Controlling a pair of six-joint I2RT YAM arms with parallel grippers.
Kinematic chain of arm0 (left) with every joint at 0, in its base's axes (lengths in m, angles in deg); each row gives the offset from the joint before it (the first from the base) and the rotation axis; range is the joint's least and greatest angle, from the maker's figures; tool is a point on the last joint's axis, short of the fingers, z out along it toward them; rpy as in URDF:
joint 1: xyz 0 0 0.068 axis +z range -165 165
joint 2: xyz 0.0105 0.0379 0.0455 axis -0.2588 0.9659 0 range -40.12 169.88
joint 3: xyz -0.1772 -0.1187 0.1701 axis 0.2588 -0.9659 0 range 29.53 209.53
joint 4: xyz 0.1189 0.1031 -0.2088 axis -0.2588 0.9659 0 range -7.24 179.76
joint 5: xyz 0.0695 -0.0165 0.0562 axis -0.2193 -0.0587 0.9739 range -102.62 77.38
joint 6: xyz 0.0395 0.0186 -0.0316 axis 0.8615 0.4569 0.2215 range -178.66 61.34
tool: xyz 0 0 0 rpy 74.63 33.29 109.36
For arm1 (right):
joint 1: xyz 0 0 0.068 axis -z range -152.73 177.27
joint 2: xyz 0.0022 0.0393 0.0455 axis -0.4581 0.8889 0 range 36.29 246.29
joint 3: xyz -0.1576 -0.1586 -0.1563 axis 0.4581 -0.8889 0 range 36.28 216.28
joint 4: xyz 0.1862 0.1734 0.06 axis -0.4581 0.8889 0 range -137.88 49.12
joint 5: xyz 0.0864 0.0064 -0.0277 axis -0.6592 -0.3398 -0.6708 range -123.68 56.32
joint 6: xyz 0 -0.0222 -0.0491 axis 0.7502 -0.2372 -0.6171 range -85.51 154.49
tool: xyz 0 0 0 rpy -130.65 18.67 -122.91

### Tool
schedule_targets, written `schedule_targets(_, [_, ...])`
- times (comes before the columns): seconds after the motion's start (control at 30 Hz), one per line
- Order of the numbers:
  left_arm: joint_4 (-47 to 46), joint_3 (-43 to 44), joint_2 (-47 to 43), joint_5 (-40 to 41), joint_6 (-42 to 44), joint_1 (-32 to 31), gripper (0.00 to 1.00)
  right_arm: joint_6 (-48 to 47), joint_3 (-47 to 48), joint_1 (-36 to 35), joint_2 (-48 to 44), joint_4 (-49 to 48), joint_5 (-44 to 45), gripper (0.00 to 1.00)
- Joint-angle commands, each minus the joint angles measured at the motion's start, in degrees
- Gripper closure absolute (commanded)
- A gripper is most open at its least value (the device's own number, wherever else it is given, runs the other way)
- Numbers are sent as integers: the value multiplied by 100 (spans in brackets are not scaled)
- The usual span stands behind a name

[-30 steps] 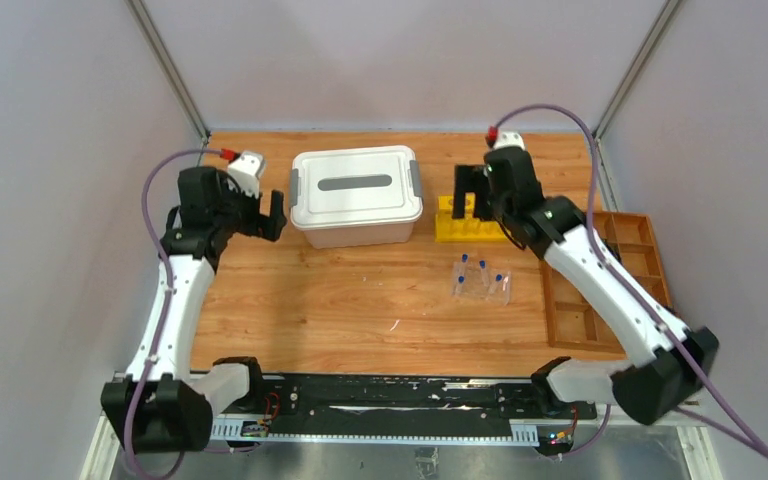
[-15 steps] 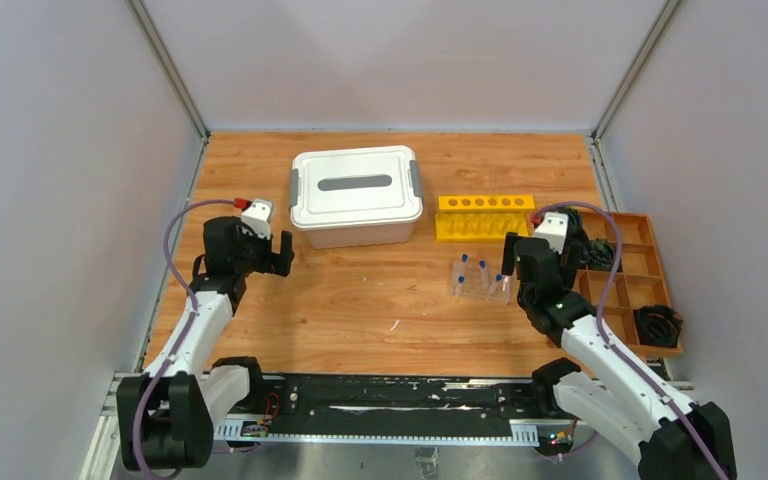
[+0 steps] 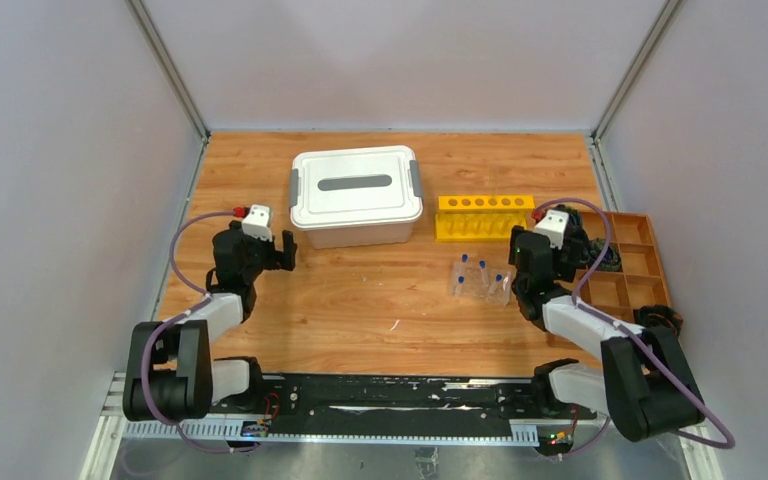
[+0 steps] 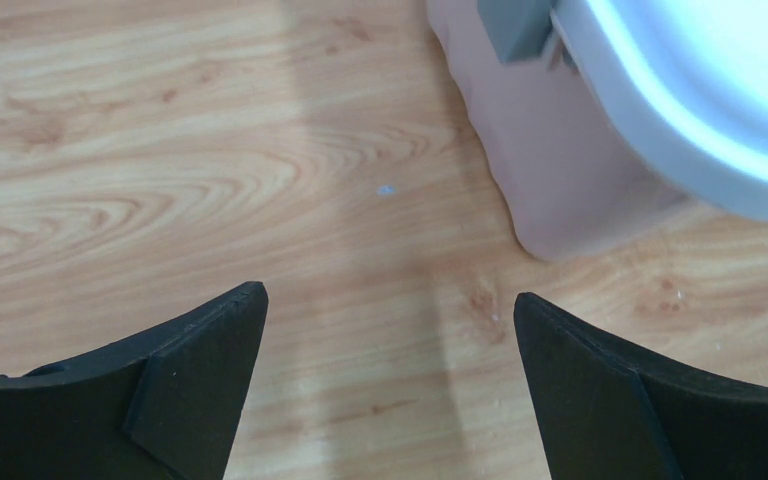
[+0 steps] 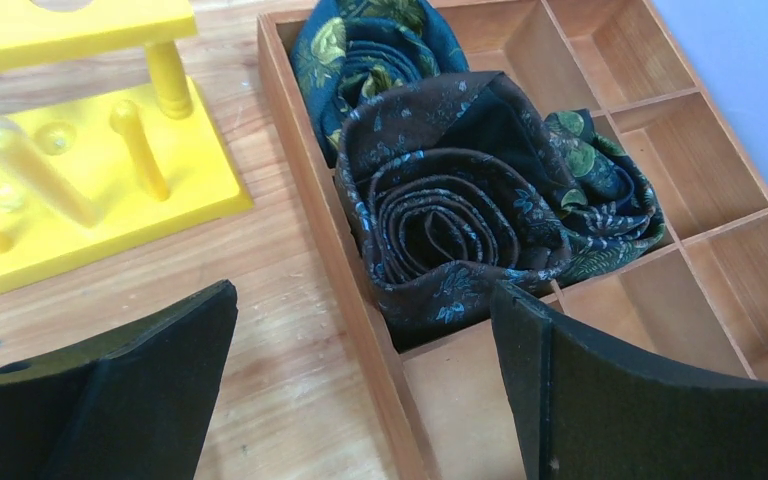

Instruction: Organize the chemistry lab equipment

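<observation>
Both left gripper and right gripper hover, jaws spread and empty, seemingly ready for the small clear blue-capped tubes clustered on the wooden counter.

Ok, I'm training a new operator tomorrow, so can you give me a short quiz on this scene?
1. True or false: the left claw and the right claw both stand open, holding nothing.
2. Multiple choice: where do the blue-capped tubes sit relative to the yellow rack? (A) in its holes, (B) on its near side, toward the arm bases, (C) behind it, toward the back wall.
3. Fill in: some compartments of the wooden tray hold rolled dark patterned ___.

Key: 1 true. 2 B. 3 fabric.
</observation>
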Motion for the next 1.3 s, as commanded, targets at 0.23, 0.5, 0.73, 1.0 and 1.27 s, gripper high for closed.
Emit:
schedule_targets(0.23, [-4123,-991,1011,791,-270,-135,0,-757,-527,738,1173,-2786,-715,4])
schedule_targets(0.5, [-3438,-725,940,1029,-330,-153,0,-1005,-960,1057,1716,-4034,-2060,0])
schedule_targets(0.73, [-3450,-736,936,1017,-326,-153,0,-869,-702,1097,1455,-3221,-2059,0])
schedule_targets(1.0, [-3446,-728,952,1022,-328,-153,0,-873,-707,1093,1457,-3233,-2053,0])
schedule_targets(1.27, [-3389,-693,946,1067,-298,-180,0,-873,-705,1091,1457,-3236,-2049,0])
